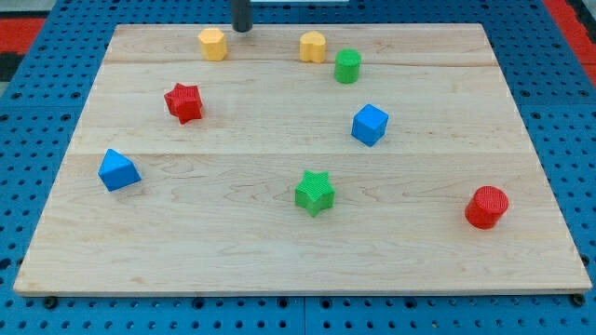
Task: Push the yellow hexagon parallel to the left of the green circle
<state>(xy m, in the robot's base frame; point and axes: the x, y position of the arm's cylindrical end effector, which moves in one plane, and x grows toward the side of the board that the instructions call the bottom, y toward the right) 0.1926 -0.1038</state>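
Note:
The yellow hexagon (213, 44) sits near the view's top edge of the wooden board, left of centre. The green circle (347, 66) stands to its right and slightly lower. A second yellow block (313, 46), heart-like in shape, lies between them, just up-left of the green circle. My tip (242, 28) is at the view's top, just right of and slightly above the yellow hexagon, with a small gap between them.
A red star (184, 102) lies below-left of the yellow hexagon. A blue cube (369, 125) sits below the green circle. A blue block (118, 170) is at the left, a green star (315, 193) at lower centre, a red cylinder (486, 207) at lower right. The board's top edge (298, 26) is close to my tip.

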